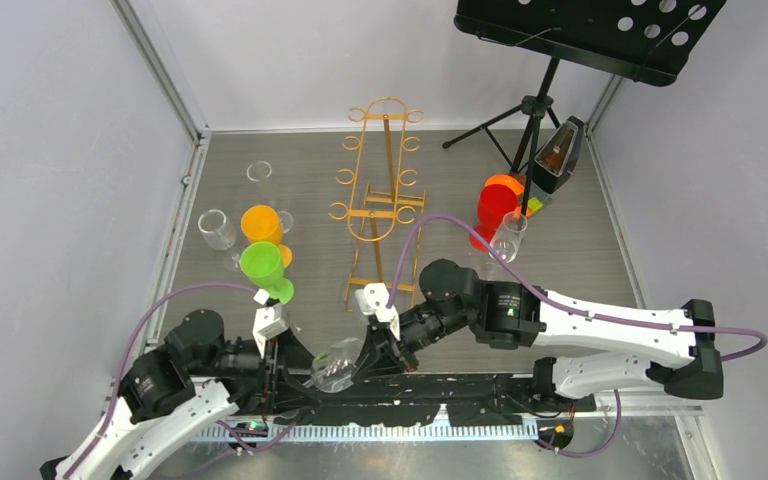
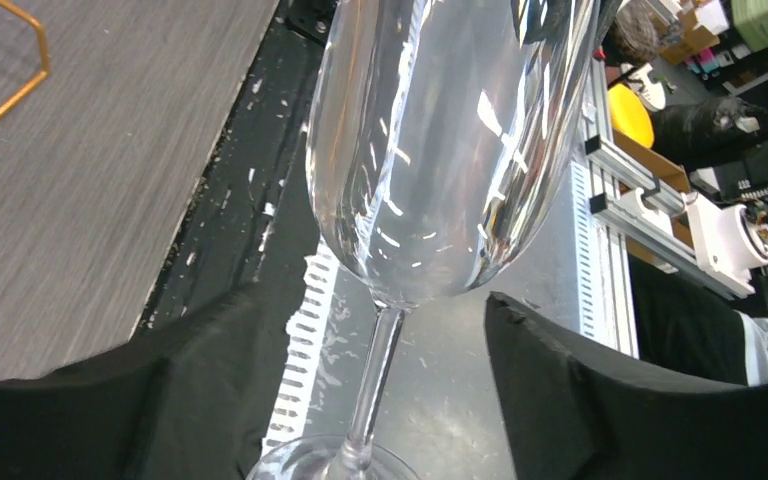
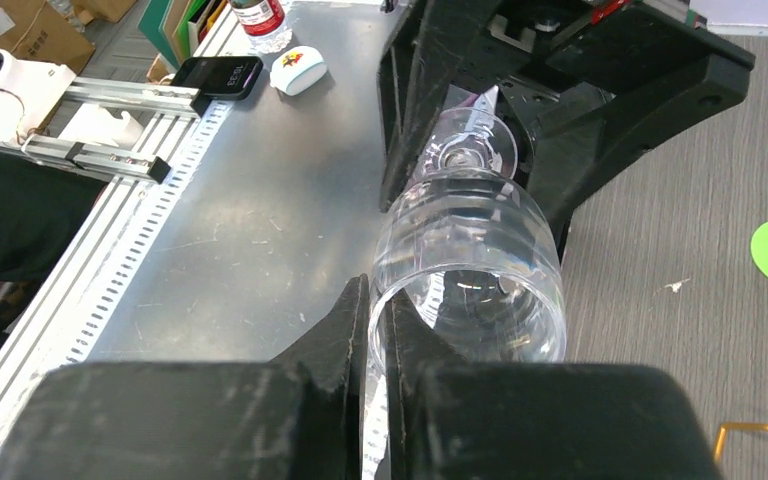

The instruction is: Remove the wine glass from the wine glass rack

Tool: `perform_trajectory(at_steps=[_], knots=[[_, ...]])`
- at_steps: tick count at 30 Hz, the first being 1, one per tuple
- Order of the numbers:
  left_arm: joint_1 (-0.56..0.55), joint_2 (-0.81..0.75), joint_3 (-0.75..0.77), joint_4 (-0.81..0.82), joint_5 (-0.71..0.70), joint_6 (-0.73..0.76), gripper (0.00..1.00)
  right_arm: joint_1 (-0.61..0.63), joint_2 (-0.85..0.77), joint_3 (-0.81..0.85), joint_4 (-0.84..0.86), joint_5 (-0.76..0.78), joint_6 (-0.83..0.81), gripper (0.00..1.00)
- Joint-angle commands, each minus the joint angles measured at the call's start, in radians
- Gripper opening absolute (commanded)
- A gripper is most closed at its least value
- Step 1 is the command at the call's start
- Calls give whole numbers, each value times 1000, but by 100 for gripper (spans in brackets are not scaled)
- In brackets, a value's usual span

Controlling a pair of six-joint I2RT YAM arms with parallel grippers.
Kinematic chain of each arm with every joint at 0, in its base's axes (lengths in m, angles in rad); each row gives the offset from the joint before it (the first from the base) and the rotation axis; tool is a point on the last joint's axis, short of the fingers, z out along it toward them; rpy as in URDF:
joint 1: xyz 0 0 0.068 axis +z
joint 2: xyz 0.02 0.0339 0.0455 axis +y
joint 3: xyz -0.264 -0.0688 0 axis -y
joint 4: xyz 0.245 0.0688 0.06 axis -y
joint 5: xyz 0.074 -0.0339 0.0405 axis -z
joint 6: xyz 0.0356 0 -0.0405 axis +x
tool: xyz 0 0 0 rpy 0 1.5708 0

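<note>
The wine glass (image 1: 335,368) is off the wine glass rack (image 1: 373,213). From above it lies almost on its side at the bottom centre of the frame, hanging between the 2 arms over the dark strip at the near edge of the table (image 1: 580,260), well apart from the gold wire stand in the middle. None of the rack's curled hooks that I can see carries anything.

The right gripper (image 1: 365,355) has it. In the right wrist view the 2 black fingers (image 3: 260,420) at the bottom of the frame are pinched together on the rim of the bowl (image 3: 470,270), with the thin clear wall caught between them.

The left gripper (image 1: 295,365) comes in from the other end. In its own camera the bowl (image 2: 430,150) fills the top of the frame and the stem runs down between the 2 pads (image 2: 610,400), with a gap on either side, so those jaws look spread around the stem rather than clamped on it.

To my eye the lifting off is done. What remains is settling the glass: either the left jaws close on the stem to take it over, or it is set upright on the table, perhaps near the green cup (image 1: 260,262) and the orange cup (image 1: 260,222) at left. A grip on a thin rim looks fragile.
</note>
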Motion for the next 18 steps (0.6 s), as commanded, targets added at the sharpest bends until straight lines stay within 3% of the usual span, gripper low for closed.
perform_trajectory(at_steps=[1,8,18], knots=[[1,-11,48,18,-91,-13,84,2,-61,24,8,40,7,6],[2,-45,100,-24,-348,-21,99,2,-179,11,-192,160,23,6],[2,-84,125,-2,-513,-6,100,2,-302,101,-582,481,159,6]])
